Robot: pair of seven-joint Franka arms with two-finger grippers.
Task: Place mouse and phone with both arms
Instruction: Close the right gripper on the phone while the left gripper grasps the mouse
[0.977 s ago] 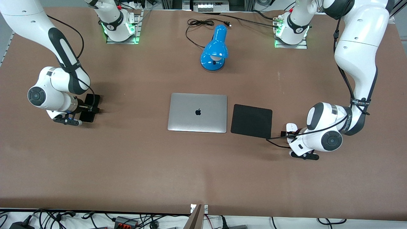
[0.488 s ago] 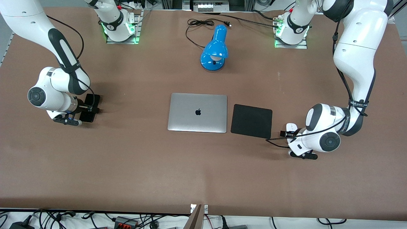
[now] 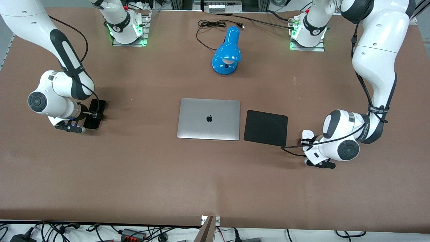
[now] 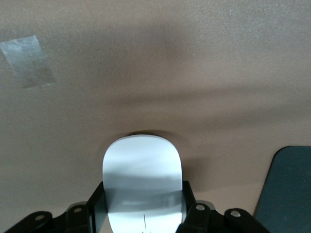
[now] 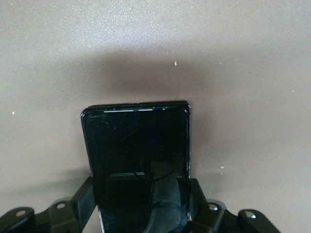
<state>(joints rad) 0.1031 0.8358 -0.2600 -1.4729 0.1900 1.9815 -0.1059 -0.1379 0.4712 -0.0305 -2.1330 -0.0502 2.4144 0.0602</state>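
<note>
The white mouse (image 3: 306, 135) is beside the black mouse pad (image 3: 265, 127), toward the left arm's end of the table. My left gripper (image 3: 306, 139) is shut on the mouse's sides, low at the table. In the left wrist view the mouse (image 4: 142, 170) sits between the fingers (image 4: 97, 206) of the left gripper (image 4: 142, 200). The black phone (image 3: 94, 114) is toward the right arm's end. My right gripper (image 3: 93, 115) is shut on it. In the right wrist view the phone (image 5: 138, 141) sticks out of the right gripper (image 5: 141, 194), close over the table.
A closed silver laptop (image 3: 209, 118) lies mid-table beside the mouse pad, whose corner shows in the left wrist view (image 4: 289, 189). A blue desk lamp (image 3: 227, 50) and its black cable (image 3: 210, 25) lie farther from the front camera. A strip of tape (image 4: 27, 61) is on the table.
Both hands have shifted slightly at most. The left gripper and mouse edged a little toward the mouse pad. The right hand stayed in place.
</note>
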